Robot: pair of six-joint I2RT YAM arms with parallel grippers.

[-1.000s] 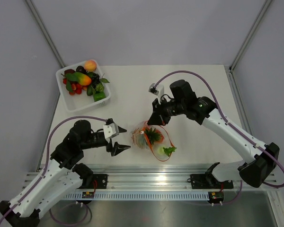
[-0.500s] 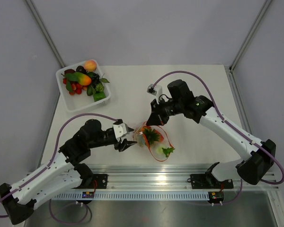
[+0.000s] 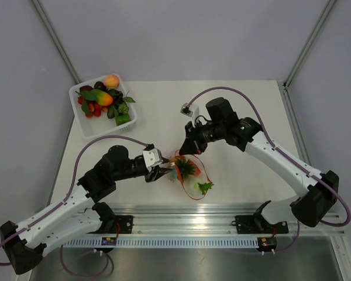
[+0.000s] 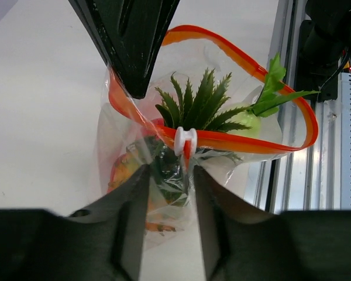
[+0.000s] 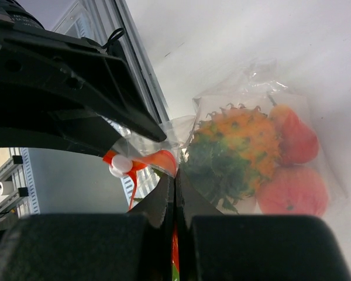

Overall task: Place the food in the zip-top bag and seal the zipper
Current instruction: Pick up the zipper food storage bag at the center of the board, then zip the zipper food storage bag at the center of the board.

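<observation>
The clear zip-top bag (image 3: 190,175) lies at the table's front centre, its red zipper (image 4: 245,140) looped open. Inside it I see the orange pineapple (image 5: 240,146), the red round fruit (image 5: 298,140) and the peach (image 5: 292,190). The pineapple's green leaves (image 4: 193,111) poke up at the mouth. My right gripper (image 3: 183,151) is shut on the zipper strip (image 5: 164,159) at the bag's far edge and holds it up. My left gripper (image 3: 162,174) is open, its jaws either side of the bag plastic just below the white slider (image 4: 185,140).
A white tray (image 3: 132,119) with several other toy fruits stands at the back left. A green leafy piece (image 3: 205,187) sits at the bag's near end. The metal rail (image 3: 193,218) runs along the table's front edge close in front of the bag.
My left arm has moved slightly right until its open gripper reached the bag's slider. My right gripper, still pinching the zipper, shifted slightly left with the bag.
</observation>
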